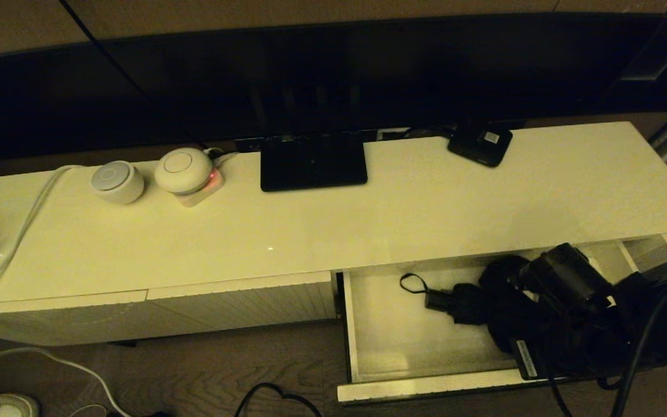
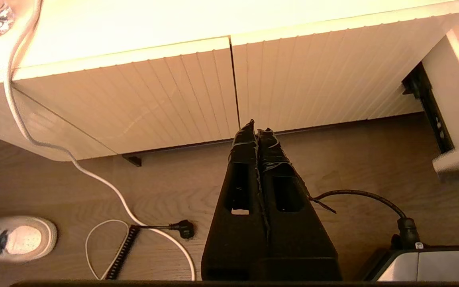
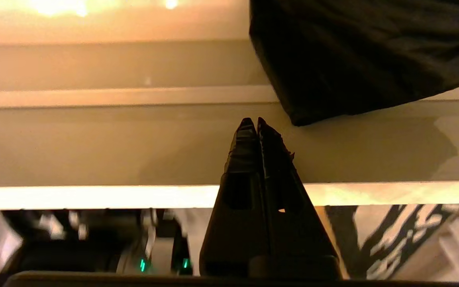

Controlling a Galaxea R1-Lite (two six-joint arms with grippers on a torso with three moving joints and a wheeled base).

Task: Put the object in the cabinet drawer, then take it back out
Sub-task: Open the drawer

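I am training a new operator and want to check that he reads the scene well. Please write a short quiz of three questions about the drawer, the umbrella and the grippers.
1. True or false: the drawer is closed.
2. Where does the umbrella lie?
A. on the cabinet top
B. in the drawer
C. on the floor
3. Fill in: the right gripper, over the drawer, and the left gripper, over the floor, are both ____ (open or shut).

Key:
1. False. It is pulled out.
2. B.
3. Shut. Neither holds anything.
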